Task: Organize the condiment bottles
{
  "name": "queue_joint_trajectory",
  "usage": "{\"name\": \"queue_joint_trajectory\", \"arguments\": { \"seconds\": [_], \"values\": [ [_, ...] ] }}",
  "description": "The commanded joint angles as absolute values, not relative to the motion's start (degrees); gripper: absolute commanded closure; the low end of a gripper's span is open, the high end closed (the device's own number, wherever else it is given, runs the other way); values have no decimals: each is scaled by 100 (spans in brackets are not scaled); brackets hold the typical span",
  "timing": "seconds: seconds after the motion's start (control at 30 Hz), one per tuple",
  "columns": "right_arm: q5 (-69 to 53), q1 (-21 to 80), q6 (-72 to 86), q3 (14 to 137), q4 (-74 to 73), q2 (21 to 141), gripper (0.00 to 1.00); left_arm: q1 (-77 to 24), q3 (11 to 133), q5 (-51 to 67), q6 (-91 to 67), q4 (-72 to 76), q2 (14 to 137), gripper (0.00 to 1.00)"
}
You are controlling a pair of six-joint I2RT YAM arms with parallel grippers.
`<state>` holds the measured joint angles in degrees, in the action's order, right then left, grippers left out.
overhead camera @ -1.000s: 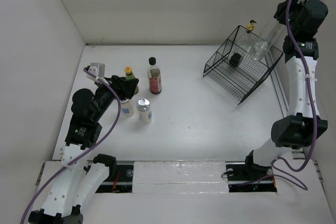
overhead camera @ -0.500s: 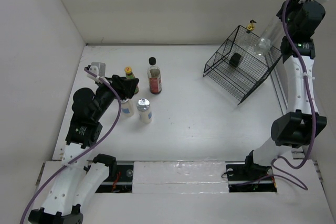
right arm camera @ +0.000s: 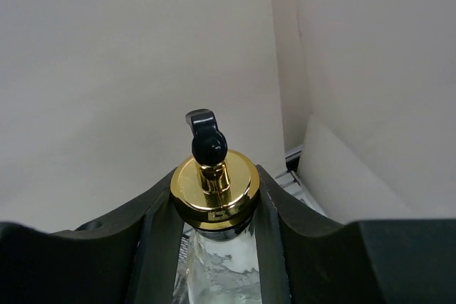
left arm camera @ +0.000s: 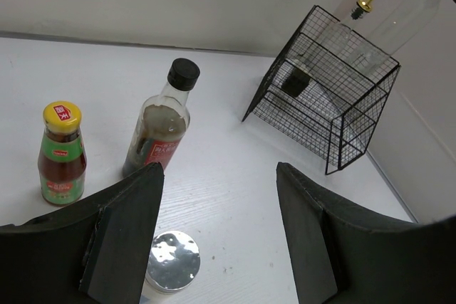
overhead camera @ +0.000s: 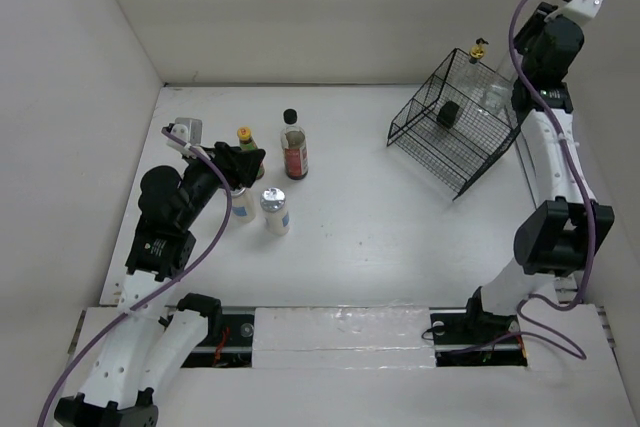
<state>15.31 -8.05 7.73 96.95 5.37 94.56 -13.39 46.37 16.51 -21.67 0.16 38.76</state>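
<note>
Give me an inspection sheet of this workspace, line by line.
Surface: white table; black wire basket tilted at right rear.
Job's things: yellow-capped bottle, black-capped bottle and short white bottle standing at left; second white bottle partly hidden; basket glass bottle leaning in the basket; held glass bottle with gold pourer.
Clutter: small dark object in the basket, unidentifiable.
Grippers: left gripper open, empty; right gripper shut on held glass bottle's neck.
Cables: left purple cable and right purple cable run along the arms.
Surroundings: white walls; nothing else seen.

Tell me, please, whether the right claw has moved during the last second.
Yes. Seen from the top, the right claw, shut on a clear bottle with gold pourer, has shifted left toward the black wire basket.
</note>
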Motion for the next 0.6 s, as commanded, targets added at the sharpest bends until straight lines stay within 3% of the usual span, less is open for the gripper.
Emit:
{"name": "queue_joint_trajectory", "arguments": {
  "seconds": [0.0, 0.57],
  "values": [
    [1977, -555, 581, 9721, 1731, 9483, 83, -1310, 4588, 1714, -2206, 220, 3850, 40],
    [3286, -132, 519, 9009, 2013, 9835, 83, -1310, 4588, 1714, -2206, 220, 3850, 40]
  ]
}}
